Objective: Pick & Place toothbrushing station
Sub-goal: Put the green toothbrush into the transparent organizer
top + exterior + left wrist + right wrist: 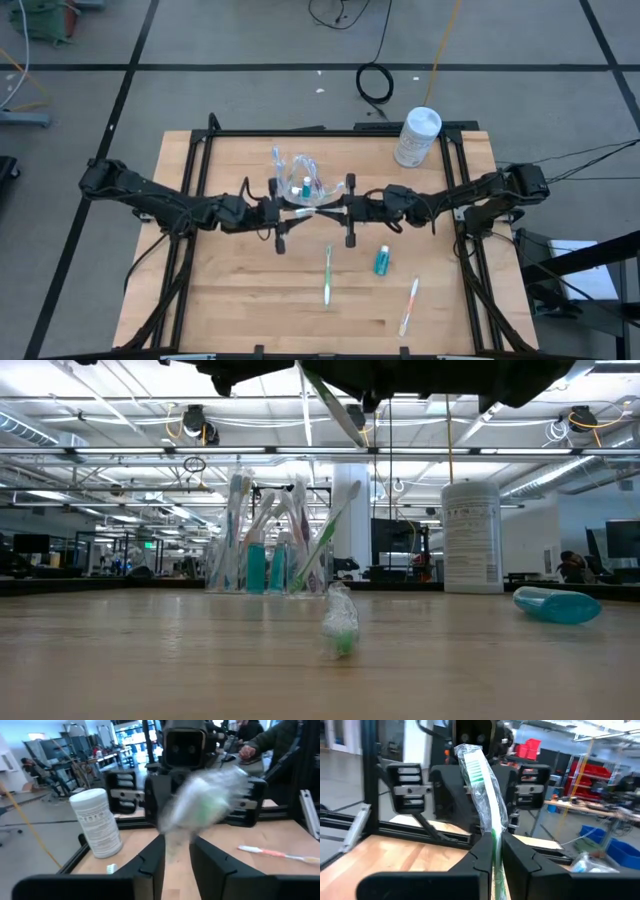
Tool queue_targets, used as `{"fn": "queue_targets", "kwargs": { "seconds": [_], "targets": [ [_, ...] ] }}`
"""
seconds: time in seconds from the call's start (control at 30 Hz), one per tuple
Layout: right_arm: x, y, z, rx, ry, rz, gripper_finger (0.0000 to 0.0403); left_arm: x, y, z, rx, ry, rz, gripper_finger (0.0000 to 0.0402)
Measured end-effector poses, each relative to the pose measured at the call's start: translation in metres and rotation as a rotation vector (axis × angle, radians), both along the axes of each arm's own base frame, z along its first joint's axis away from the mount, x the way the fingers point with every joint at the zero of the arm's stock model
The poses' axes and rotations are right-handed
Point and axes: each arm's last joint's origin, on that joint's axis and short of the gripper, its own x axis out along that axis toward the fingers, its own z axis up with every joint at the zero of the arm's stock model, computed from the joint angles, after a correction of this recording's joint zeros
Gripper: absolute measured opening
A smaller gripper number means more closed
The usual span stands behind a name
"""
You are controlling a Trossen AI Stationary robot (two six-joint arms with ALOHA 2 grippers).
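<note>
Wrapped green toothbrush [485,790] (clear film), clamped in right tool [493,851], left tool [176,852] closing on it

Both dark six-joint arms are reaching inward from opposite sides of the table, meeting nose to nose over its middle. The right arm's two-finger gripper [338,207] is pinching its dark fingers [481,856] tight on a wrapped green-and-white toothbrush [482,785]. Facing it, the left arm's two-finger gripper [288,210] is closing its fingers [152,855] narrowly around the same toothbrush's blurred wrapped end.
</note>
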Motion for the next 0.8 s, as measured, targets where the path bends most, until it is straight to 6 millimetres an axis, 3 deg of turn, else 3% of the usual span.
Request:
{"fn": "queue_targets", "kwargs": {
  "seconds": [0.37,0.53,0.8],
  "targets": [
    [0.0001,-0.001,0.0006,0.002,-0.007,0.022,0.002,0.0,0.0,0.0008,0.003,-0.007,0.001,0.0007],
    [0.0,-0.001,0.0008,0.002,-0.008,0.023,0.0038,0.0,-0.0001,0.0008,0.002,-0.007,-0.003,0.0014],
    [0.0004,-0.0013,-0.0017,0.026,0.018,0.019,0.0111,0.0,-0.0002,0.0006,-0.001,-0.006,-0.006,0.0011]
  ]
}}
